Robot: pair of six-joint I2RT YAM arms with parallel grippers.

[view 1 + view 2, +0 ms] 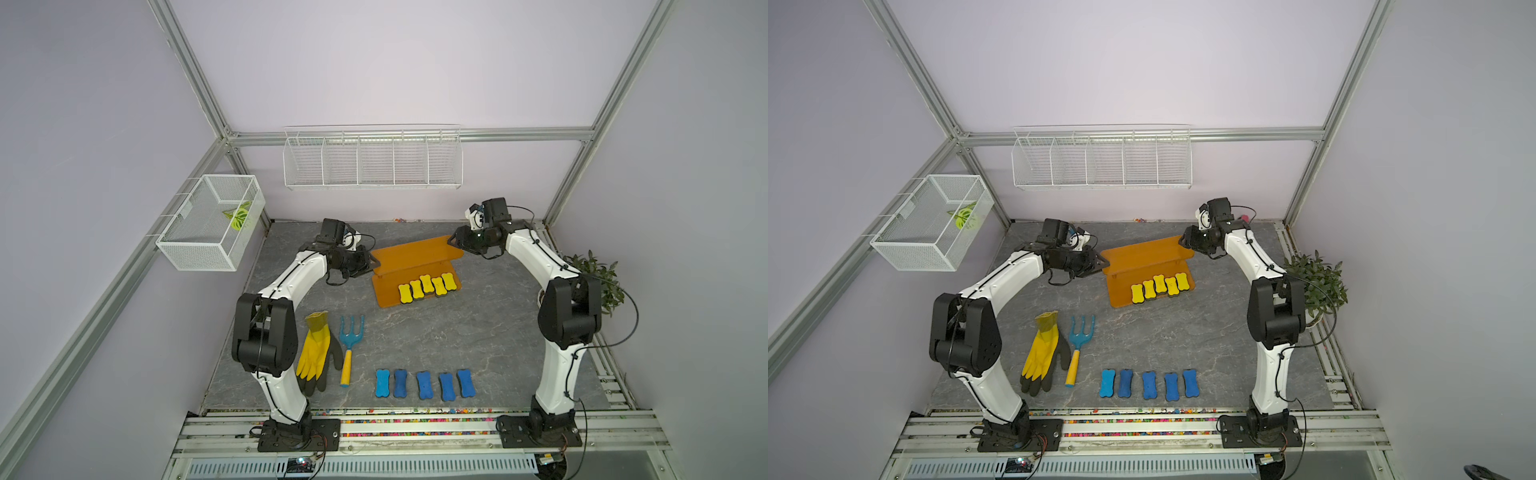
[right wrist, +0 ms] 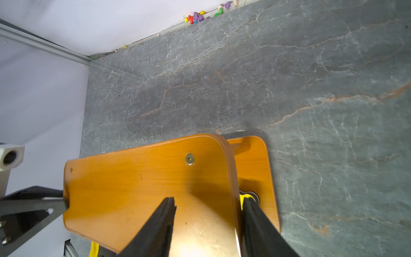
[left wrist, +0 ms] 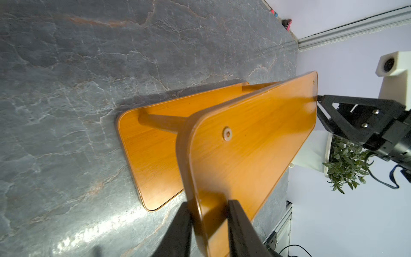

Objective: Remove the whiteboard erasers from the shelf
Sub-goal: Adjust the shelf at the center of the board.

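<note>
- The shelf (image 1: 415,255) stands toward the back of the desk (image 1: 478,332), between my two arms.
- Five yellow erasers (image 1: 428,286) sit side by side on its lower board, toward the right end.
- Five blue erasers (image 1: 424,384) lie in a row on the desk near the front, well apart from the shelf.
- My left arm (image 1: 286,282) is at the left end of the upper board. Its jaws pinch that end, one above and one below.
- My right arm (image 1: 536,257) is at the right end. Its jaws straddle the board, but I cannot tell whether they press on it.
- A yellow glove (image 1: 316,353) and a blue garden fork (image 1: 350,345) lie at front left.
- A potted plant (image 1: 598,278) stands at the right edge.
- A wire rack (image 1: 372,162) hangs on the back wall and a mesh basket (image 1: 208,224) on the left wall.
</note>
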